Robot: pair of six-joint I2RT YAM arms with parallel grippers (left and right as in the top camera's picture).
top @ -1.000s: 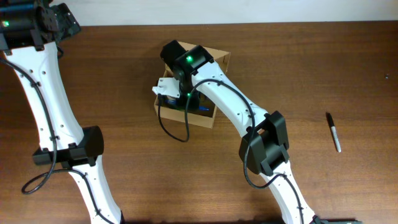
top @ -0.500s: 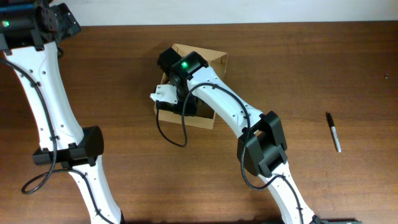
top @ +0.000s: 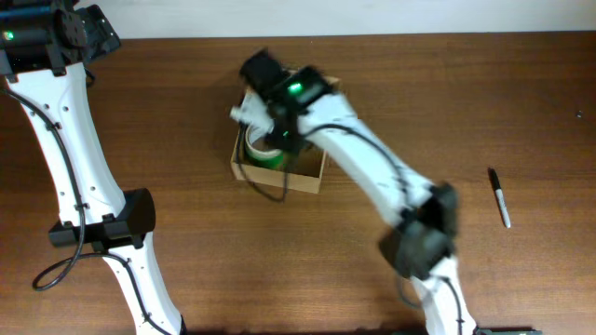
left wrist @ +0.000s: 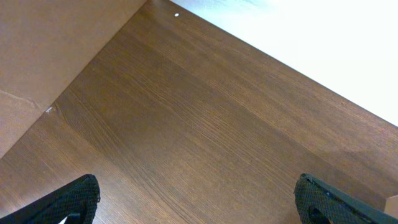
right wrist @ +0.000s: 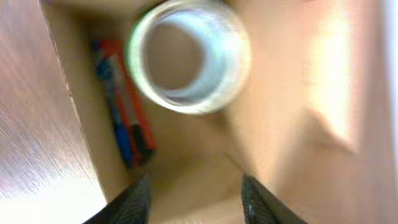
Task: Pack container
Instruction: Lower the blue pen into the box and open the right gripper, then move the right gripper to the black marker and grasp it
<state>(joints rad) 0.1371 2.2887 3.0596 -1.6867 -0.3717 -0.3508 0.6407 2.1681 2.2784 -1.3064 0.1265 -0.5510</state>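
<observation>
The tan cardboard container (top: pixel 244 169) stands open at the table's far middle. A roll of green tape (top: pixel 264 152) lies inside it, and shows blurred in the right wrist view (right wrist: pixel 189 57). A blue and orange pen-like object (right wrist: pixel 124 102) lies along the box's inner wall (right wrist: pixel 78 106). My right gripper (right wrist: pixel 196 199) is open and empty, just above the box's inside; in the overhead view its wrist (top: pixel 279 93) covers the box's far side. My left gripper (left wrist: pixel 196 199) is open and empty over bare wood at the far left.
A black marker (top: pixel 500 197) lies on the table at the right. The left arm (top: pixel 84 177) rises along the left side. A cardboard sheet (left wrist: pixel 43 56) and the table's pale far edge (left wrist: pixel 323 43) show in the left wrist view.
The right arm has swung back and upward over the box, blurred by motion. The tape roll now lies uncovered in the box. The left arm has not moved.
</observation>
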